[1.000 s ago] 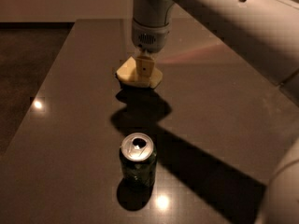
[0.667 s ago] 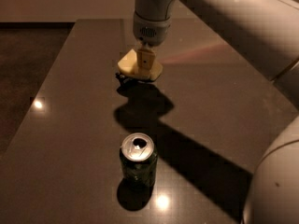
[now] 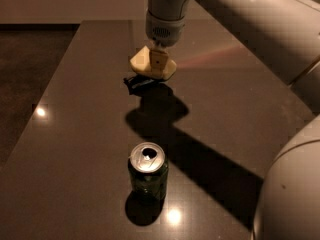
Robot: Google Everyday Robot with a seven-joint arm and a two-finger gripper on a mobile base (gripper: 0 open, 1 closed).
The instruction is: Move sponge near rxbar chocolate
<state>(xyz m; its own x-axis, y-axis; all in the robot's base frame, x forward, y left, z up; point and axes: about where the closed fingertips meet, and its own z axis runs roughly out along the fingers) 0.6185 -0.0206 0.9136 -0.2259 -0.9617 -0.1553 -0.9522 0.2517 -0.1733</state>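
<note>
My gripper (image 3: pixel 157 64) hangs from the arm at the top centre and is opening, with the pale yellow sponge (image 3: pixel 142 64) still at its fingers a little above the dark table (image 3: pixel 70 134). The rxbar chocolate (image 3: pixel 137 82), a small dark shiny bar, lies on the table just below and slightly left of the sponge, partly in its shadow. The sponge hides part of the gripper's fingers.
A green drink can (image 3: pixel 148 176) with an open silver top stands upright in the near middle of the table. My white arm fills the upper right and lower right corner. The table's left edge runs beside dark floor.
The gripper has moved the sponge slightly up and away. The dark bar under it now shows. The can has not moved.
</note>
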